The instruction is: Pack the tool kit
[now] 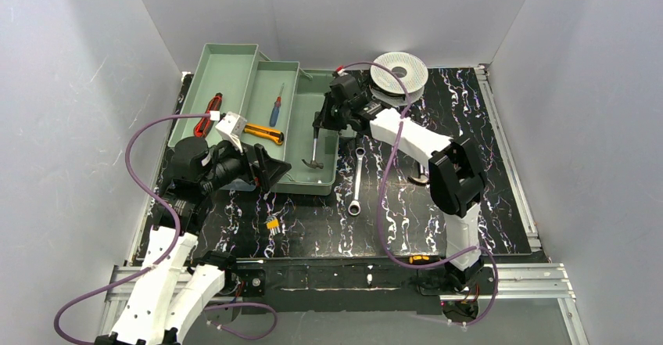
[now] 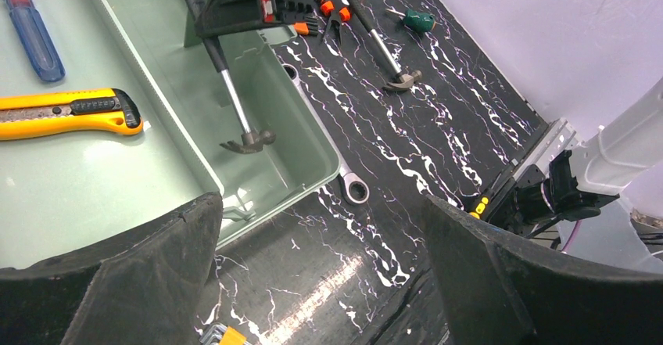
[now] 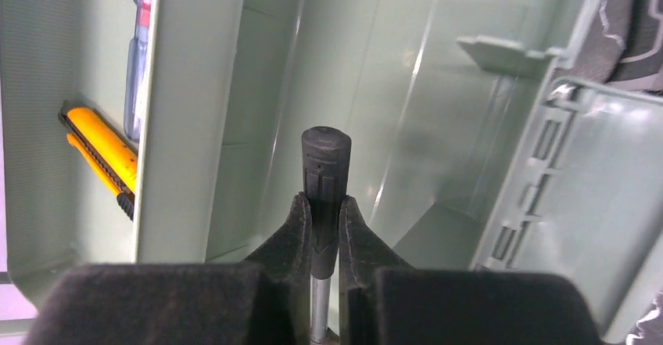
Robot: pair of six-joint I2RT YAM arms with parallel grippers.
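The pale green toolbox (image 1: 328, 182) lies open at the back left, with its lid (image 1: 228, 71) and inner tray (image 1: 270, 153) beside it. My right gripper (image 1: 327, 120) is shut on the black handle of a hammer (image 3: 325, 165), which hangs with its head (image 2: 249, 140) down inside the box (image 2: 309, 153). A yellow knife (image 1: 263, 132) and a blue screwdriver (image 1: 276, 107) lie in the tray, and a red knife (image 1: 208, 116) in the lid. My left gripper (image 2: 328, 282) hovers open and empty over the table at the box's near corner.
A ratchet wrench (image 1: 356, 181) lies on the black marbled table right of the box. A second hammer (image 2: 388, 54) and orange-handled pliers (image 2: 333, 8) lie further right. Hex keys (image 1: 272, 223) sit near the front. A white spool (image 1: 399, 71) stands at the back.
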